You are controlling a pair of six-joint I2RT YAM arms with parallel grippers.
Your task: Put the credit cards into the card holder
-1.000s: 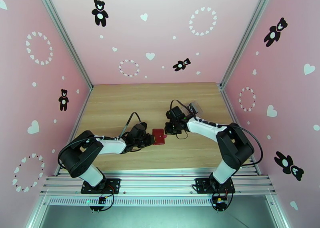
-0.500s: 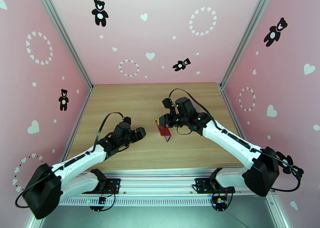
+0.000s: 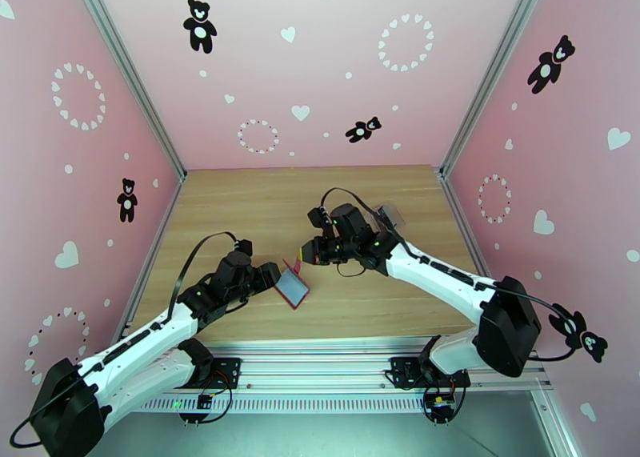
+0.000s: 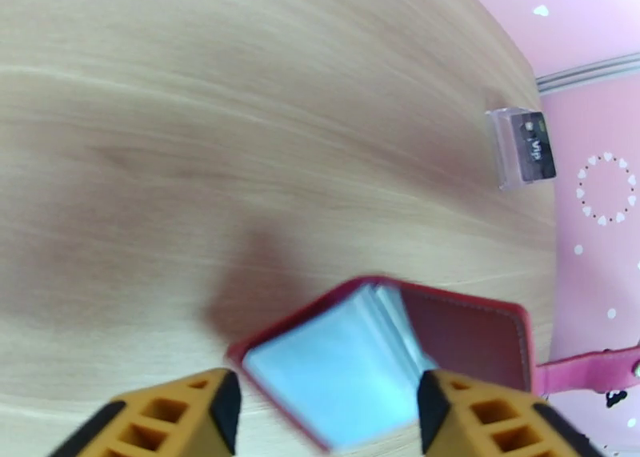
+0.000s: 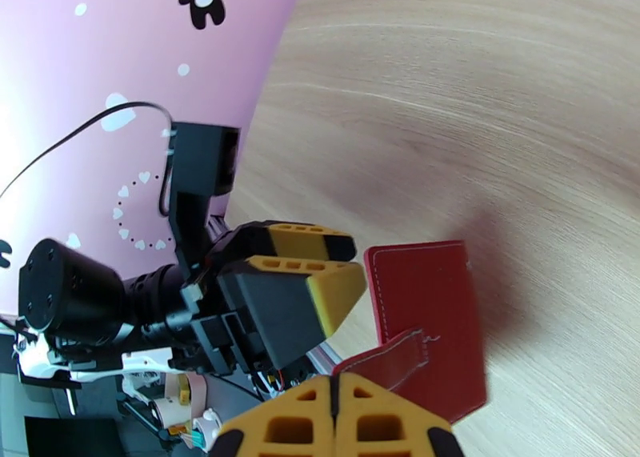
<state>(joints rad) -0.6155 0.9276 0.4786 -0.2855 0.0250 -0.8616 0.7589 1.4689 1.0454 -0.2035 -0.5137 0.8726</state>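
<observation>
Wooden table [image 3: 240, 210] beneath: right gripper [image 5: 332, 409] pinched shut on the card holder's [image 4: 460, 340] snap tab [image 5: 384, 360], left gripper [image 4: 324, 394] jaws parted astride its open pockets.

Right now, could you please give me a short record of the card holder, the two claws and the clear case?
card holder: open, tilted, grey pockets showing
snap tab: pinched at its end
left claw: jaws apart on either side of the card holder; grip unclear
right claw: shut on the snap tab
clear case: on the table, apart from the card holder
dark card: inside the clear case
</observation>
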